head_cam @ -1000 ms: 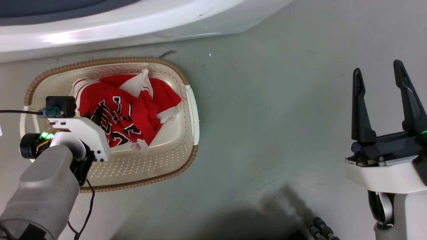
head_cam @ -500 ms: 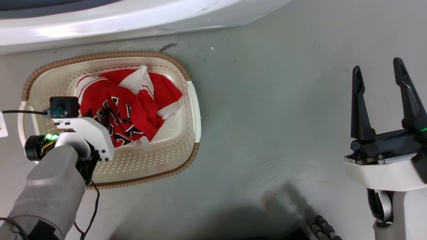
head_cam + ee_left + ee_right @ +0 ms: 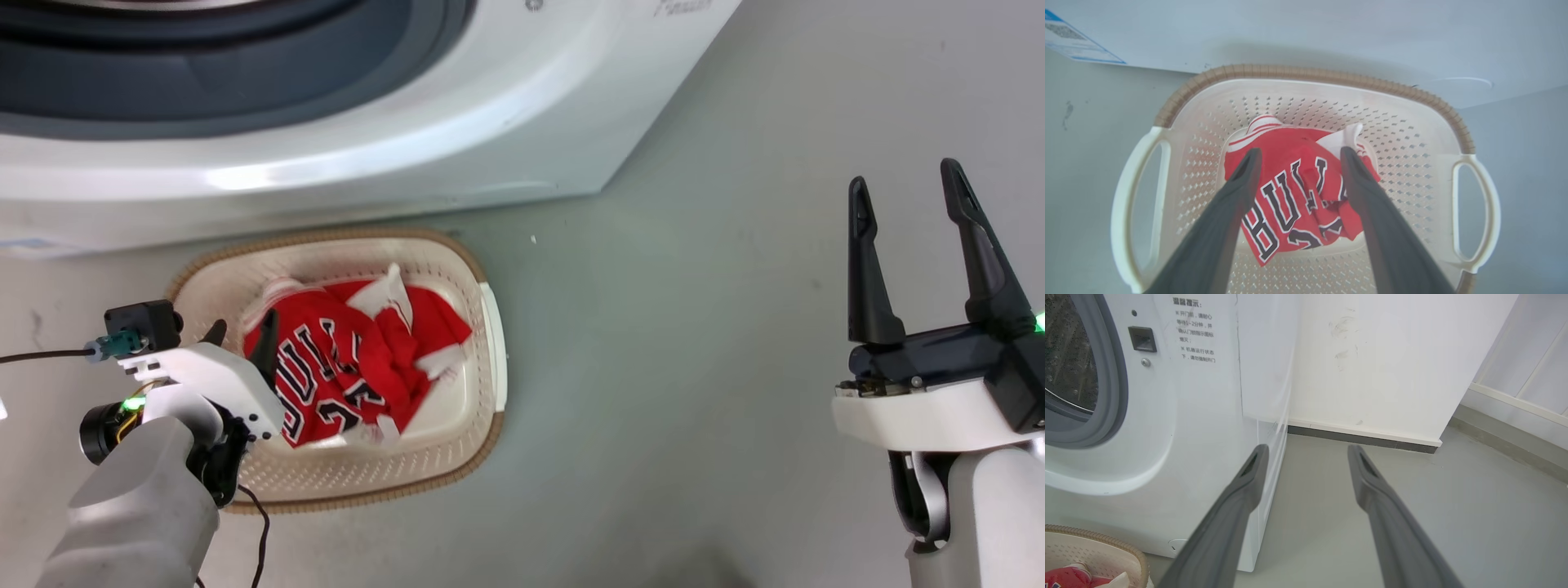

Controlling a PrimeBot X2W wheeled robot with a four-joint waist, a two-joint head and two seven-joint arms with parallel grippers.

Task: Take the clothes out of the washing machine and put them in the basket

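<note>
Clothes [image 3: 1294, 196], red and crumpled, lie in the basket [image 3: 1306, 73] on the floor [image 3: 694, 367] before the washing machine [image 3: 408, 147]. Soft, light and limp, they are best pinched at a raised fold. The left jaws hang spread and empty above them, pointing down. The right jaws are wide apart, empty, well aside.

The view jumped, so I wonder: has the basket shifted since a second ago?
No. The basket sits just as near the washing machine and the white floor speck as before; the camera moved, not the basket.
</note>
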